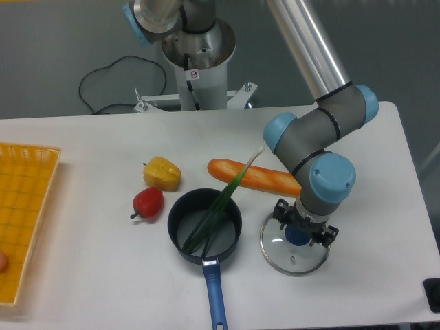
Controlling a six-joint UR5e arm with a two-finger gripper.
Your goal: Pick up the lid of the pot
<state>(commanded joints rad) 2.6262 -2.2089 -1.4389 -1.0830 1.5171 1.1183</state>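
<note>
Reaching in from the upper right, the gripper (302, 223) is over the upper part of the pot lid, its two dark fingers spread apart. The round glass lid (276, 253) has a metal rim and lies on the table at right of centre. Its dark blue knob (297, 236) shows between and just below the fingers. Whether the fingertips touch the lid cannot be told. The gripper body and fingers hide part of the lid's upper right edge.
Left of the lid stands a black pot (177, 237) with a blue handle (214, 294), a leek (237, 180) leaning in it. A long orange-brown object (247, 174) passes behind the lid. Farther left are a yellow pepper (162, 174), a red pepper (148, 203) and a yellow crate (27, 155).
</note>
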